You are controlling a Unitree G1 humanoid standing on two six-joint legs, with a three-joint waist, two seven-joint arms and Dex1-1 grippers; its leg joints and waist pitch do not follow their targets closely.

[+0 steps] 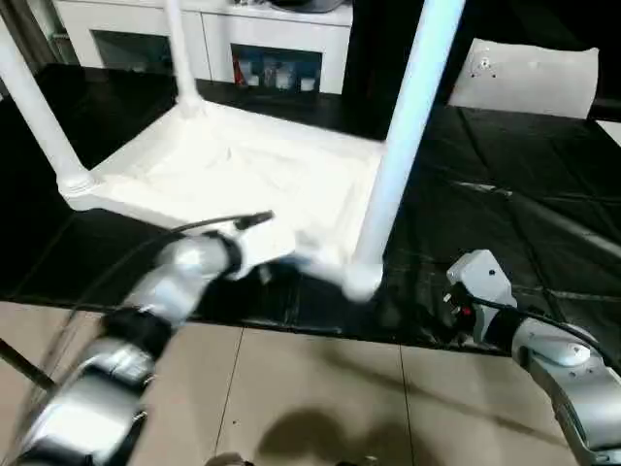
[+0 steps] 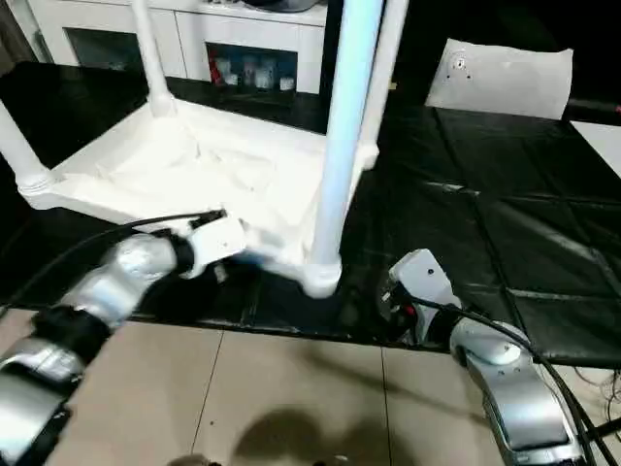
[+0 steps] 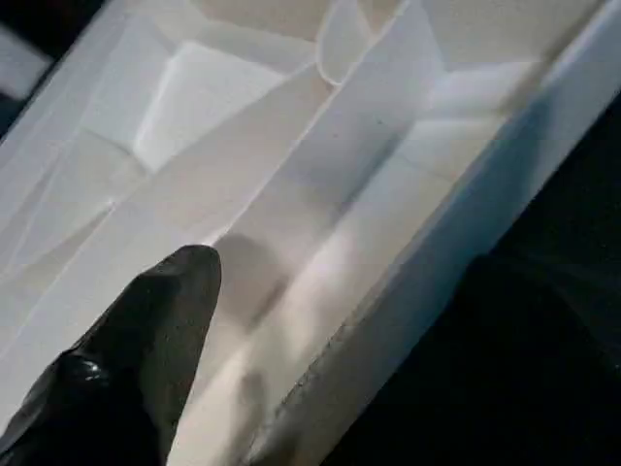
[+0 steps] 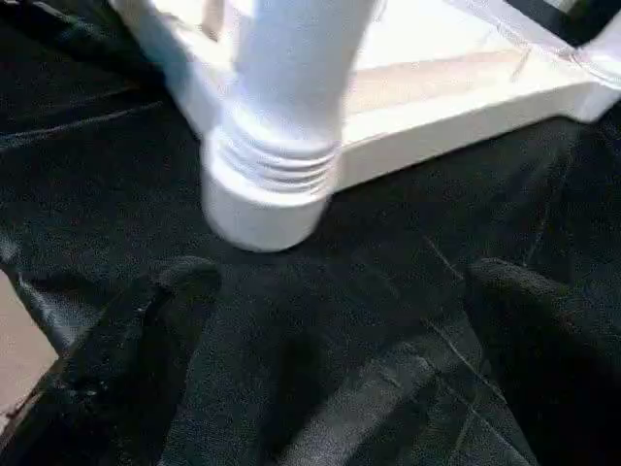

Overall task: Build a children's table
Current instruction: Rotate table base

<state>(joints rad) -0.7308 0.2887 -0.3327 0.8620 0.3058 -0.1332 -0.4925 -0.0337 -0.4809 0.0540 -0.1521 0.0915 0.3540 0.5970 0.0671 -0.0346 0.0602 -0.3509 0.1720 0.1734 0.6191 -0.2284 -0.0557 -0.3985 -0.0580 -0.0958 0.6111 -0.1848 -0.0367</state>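
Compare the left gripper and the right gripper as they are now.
The left gripper reaches over the upturned tabletop, a finger above its ribbed inside beside the near rim; the right gripper hangs over the black mat, short of the near corner leg. The left arm stretches forward across the rim; the right stays back near the mat's edge. The left grips the near rim between its wide-set fingers; the right is open and holds nothing.

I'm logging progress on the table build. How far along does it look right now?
Nearly done: the tabletop lies underside up on the black mat, and four legs stand in its corner sockets, the near leg included. In hand: the tabletop's near rim, between the left gripper's fingers; the right gripper open near that leg's socket. Left: probably turning the table upright.
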